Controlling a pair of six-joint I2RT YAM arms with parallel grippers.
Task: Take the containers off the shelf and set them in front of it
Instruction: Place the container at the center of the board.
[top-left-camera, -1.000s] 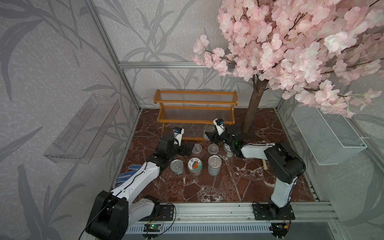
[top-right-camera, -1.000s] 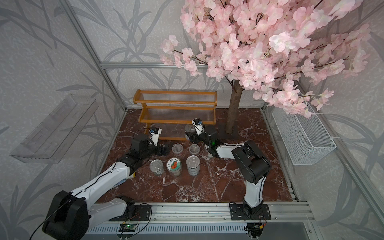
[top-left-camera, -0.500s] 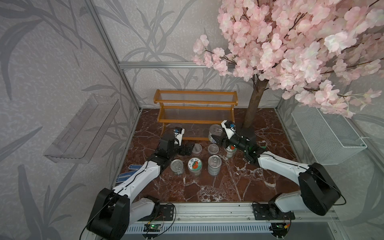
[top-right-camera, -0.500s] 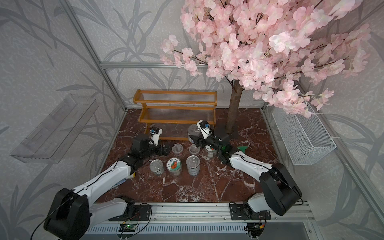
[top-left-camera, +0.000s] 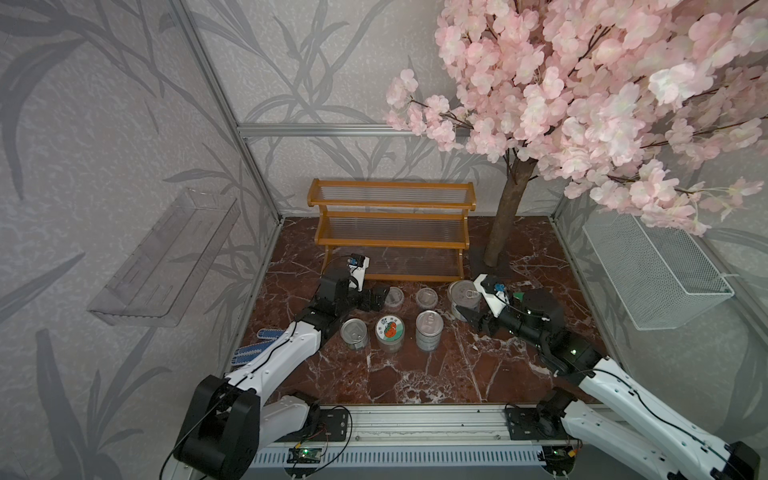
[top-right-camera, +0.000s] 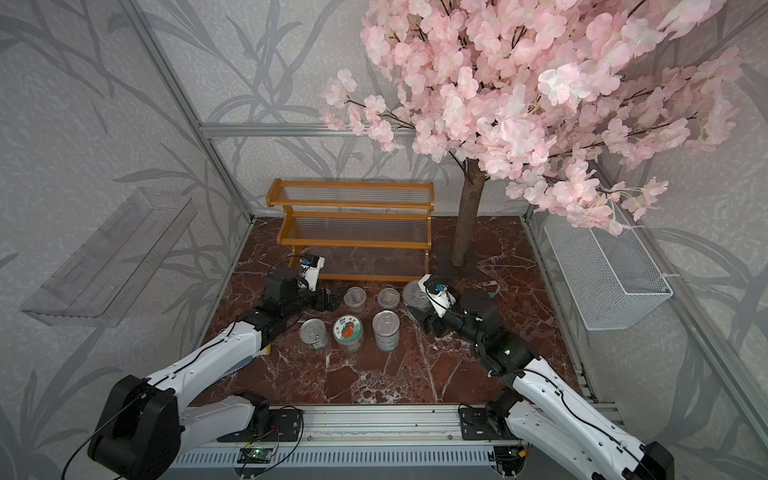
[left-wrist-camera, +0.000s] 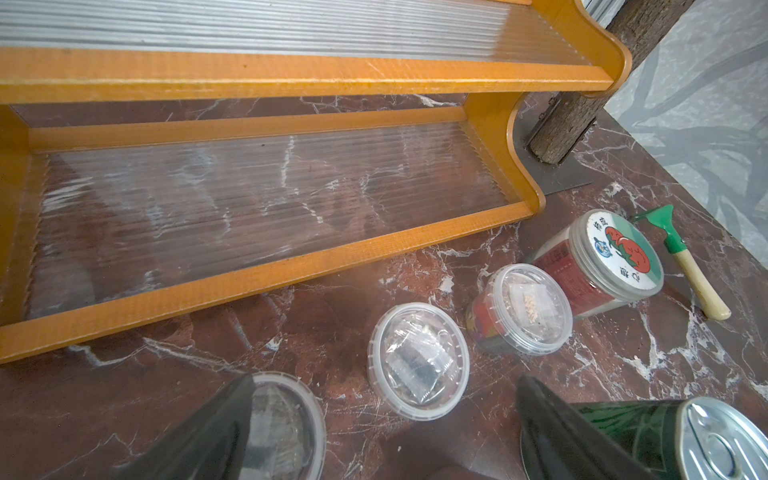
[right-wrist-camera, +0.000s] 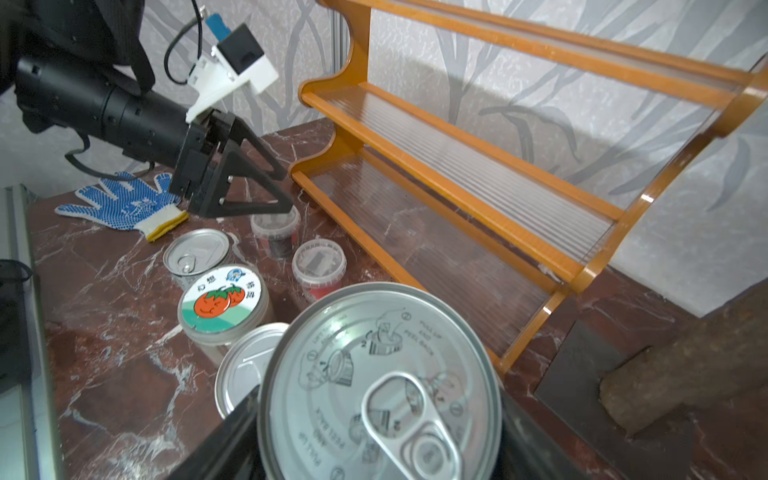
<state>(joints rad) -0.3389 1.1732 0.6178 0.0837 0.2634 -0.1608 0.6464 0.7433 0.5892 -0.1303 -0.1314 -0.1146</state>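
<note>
My right gripper (top-left-camera: 467, 314) is clamped on a tin can (right-wrist-camera: 374, 365), a finger on each side of its wall. The can is upright, ring-pull lid up, just right of centre in both top views. Judging by how large its lid looks, it hangs above the floor.

Down and to the left of it in a top view stands the front row: a second can (top-left-camera: 429, 329), a tomato-lidded jar (top-left-camera: 390, 330) and a third can (top-left-camera: 354, 332). Behind them, nearer the shelf, is a row of clear cups (top-left-camera: 427, 296). My left gripper (top-left-camera: 375, 300) hangs wide open and empty at the leftmost cup (top-left-camera: 393, 296). The other jar (left-wrist-camera: 602, 266) ends that row, hidden from above by the can I hold.

Farthest, at upper centre, the shelf (top-left-camera: 390, 245) has all three tiers bare, so this looks like the last container.

The bare floor right of the second can lies almost straight under my load. I judge a plain descent, axis kept vertical, is the right arm's job.
</note>
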